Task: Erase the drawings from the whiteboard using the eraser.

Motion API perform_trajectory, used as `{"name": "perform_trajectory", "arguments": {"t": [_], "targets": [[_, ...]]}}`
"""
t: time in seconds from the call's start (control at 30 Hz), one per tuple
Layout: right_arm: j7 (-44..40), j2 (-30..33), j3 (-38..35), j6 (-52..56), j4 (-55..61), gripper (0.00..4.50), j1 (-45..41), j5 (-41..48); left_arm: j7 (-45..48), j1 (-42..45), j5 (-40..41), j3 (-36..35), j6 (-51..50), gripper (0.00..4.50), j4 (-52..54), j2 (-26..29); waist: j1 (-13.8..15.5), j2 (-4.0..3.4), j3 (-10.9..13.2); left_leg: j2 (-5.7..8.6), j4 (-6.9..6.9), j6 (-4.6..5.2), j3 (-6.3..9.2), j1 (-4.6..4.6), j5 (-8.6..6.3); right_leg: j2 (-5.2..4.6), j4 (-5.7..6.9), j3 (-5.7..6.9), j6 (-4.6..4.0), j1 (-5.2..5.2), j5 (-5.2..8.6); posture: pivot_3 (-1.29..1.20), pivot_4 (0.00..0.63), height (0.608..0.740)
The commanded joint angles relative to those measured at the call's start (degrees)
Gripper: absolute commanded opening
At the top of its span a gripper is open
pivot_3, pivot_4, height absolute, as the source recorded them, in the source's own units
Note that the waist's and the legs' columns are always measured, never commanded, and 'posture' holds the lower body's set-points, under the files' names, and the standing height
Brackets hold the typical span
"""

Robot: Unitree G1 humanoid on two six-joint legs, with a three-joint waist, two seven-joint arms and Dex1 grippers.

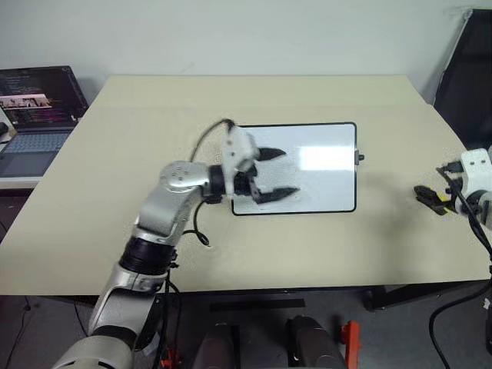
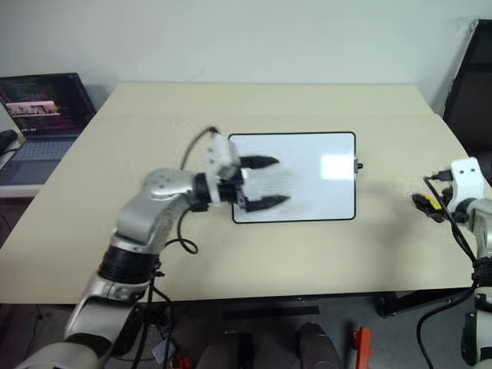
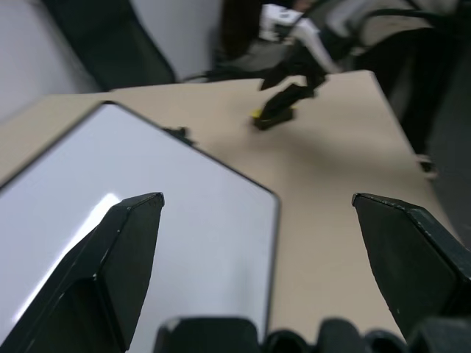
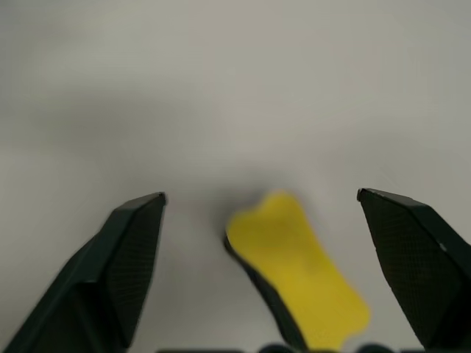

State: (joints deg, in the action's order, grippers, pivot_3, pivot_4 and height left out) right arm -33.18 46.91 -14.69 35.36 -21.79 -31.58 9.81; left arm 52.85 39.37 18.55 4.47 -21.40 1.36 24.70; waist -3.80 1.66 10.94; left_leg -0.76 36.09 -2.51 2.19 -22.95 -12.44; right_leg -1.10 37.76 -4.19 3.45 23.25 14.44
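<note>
1. The left end effector (image 1: 278, 174) hangs over the near-left part of the whiteboard (image 1: 323, 184), its two black fingers spread wide and holding nothing.
2. The board surface ahead of that end effector looks blank and glossy; no drawings can be made out on it from here.
3. Well off to the right, the right end effector (image 4: 261, 209) sits low over the tabletop (image 1: 154, 115), fingers wide apart.
4. The eraser (image 4: 298, 272), a small yellow block, lies on the tabletop between those open fingers, touched by neither as far as the wrist view shows.
5. In the head view the eraser (image 1: 440, 206) peeks out as a yellow speck just under the right end effector's fingertips, well apart from the board.
6. Judgement: the step in hand looks like placing or re-gripping the eraser.
7. For a re-grip, centre the block between the fingers and close squarely across its narrow sides so it does not twist out.
8. For a set-down, lift straight away without nudging it.
</note>
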Motion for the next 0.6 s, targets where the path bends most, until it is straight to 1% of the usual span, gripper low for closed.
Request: {"name": "perform_trajectory", "arguments": {"t": [0.03,0.13,0.23,0.27,0.4,0.6], "targets": [[5.6,-6.1,-2.5,-12.0,5.3,4.47,-0.6,0.9,-11.7,0.2,-0.6,-10.7,2.3,4.5,-2.4,0.5,-0.1,0.01,0.0,-0.02,0.0,0.0,0.01,0.02,0.0,0.02,0.01,0.0,0.0,-0.01,0.0,0.0,0.15,0.74],[8.9,-14.2,-3.9,-19.0,4.9,4.47,1.8,2.3,-23.8,-0.2,-5.0,-15.6,5.7,4.5,-7.6,-0.4,0.2,0.05,0.0,-0.01,0.03,0.0,0.06,0.04,0.0,0.02,0.0,0.05,0.01,-0.08,-0.01,0.0,0.15,0.74],[11.7,-19.0,-5.0,-25.1,2.1,4.47,3.6,2.4,-31.1,-2.3,-10.1,-15.9,11.1,4.5,-13.1,-0.7,1.0,0.04,0.0,0.05,0.01,-0.01,0.05,-0.03,0.0,-0.06,-0.03,0.05,-0.03,-0.06,-0.04,0.0,0.15,0.74],[12.7,-19.9,-5.2,-27.1,0.8,4.47,3.8,2.1,-33.1,-3.1,-11.7,-15.3,13.2,4.5,-15.1,-1.1,1.3,0.04,0.0,0.09,0.0,-0.01,0.05,-0.06,-0.01,-0.12,-0.03,0.06,-0.21,-0.03,-0.15,0.0,0.15,0.74],[15.1,-22.0,-4.7,-33.0,-4.1,4.47,3.5,1.7,-39.6,-4.0,-15.1,-14.8,19.9,4.5,-23.6,-3.9,2.3,0.06,0.0,0.21,0.02,-0.02,0.03,-0.14,-0.01,-0.27,-0.1,0.09,-0.14,-0.01,-0.22,0.0,0.15,0.74],[15.9,-23.3,-3.1,-37.2,-9.0,4.47,1.2,1.4,-40.7,-3.2,-15.9,-13.3,25.3,4.5,-31.7,-6.8,2.0,0.06,0.0,0.17,0.02,-0.02,0.06,-0.07,-0.01,-0.19,-0.02,0.11,-0.16,-0.02,-0.24,0.0,0.15,0.74]]}}
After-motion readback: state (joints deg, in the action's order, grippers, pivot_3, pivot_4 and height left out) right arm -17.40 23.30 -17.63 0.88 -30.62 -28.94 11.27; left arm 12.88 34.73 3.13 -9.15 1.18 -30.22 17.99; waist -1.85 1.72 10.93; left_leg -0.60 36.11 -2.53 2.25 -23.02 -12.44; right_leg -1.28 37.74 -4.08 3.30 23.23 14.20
